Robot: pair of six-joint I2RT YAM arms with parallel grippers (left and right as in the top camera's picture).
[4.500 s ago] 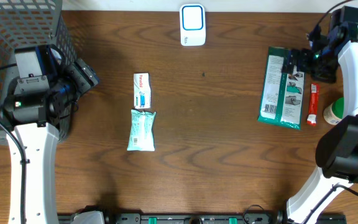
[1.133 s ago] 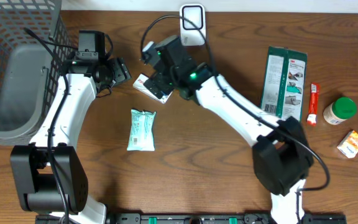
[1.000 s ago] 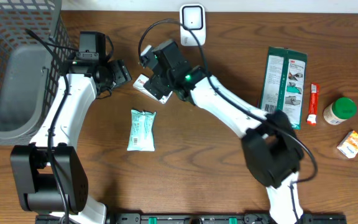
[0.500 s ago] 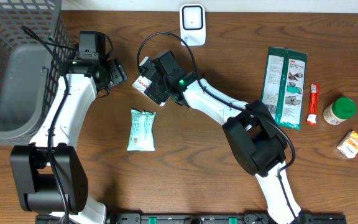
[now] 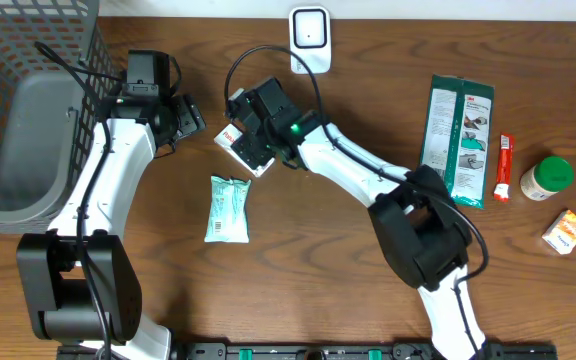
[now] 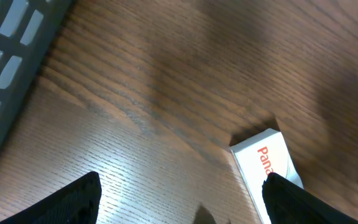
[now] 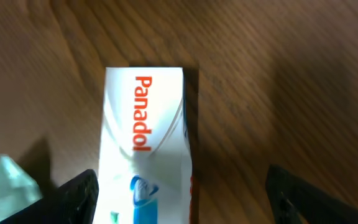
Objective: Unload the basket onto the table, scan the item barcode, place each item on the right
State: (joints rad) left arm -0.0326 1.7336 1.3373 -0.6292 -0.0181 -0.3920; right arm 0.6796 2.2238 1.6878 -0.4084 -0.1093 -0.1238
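The item is a white Panadol box (image 5: 231, 137) with red lettering, lying tilted on the wooden table left of centre. My right gripper (image 5: 251, 143) hovers over it and is open. In the right wrist view the Panadol box (image 7: 145, 155) sits between the two dark fingertips, close to the left one, with a wide gap to the right one. My left gripper (image 5: 196, 118) is open just left of the box, whose corner (image 6: 263, 155) shows by its right fingertip. The white barcode scanner (image 5: 309, 40) stands at the table's back edge.
A grey mesh basket (image 5: 8, 60) fills the far left. A teal wipes packet (image 5: 228, 208) lies just in front of the box. At the right lie a green pouch (image 5: 456, 140), a red tube (image 5: 504, 167), a green-lidded jar (image 5: 548, 178) and a small orange box (image 5: 566, 230).
My right gripper has moved far left and toward the front over the Panadol box, which has shifted slightly beneath it. The left arm has moved toward the box and lowered.
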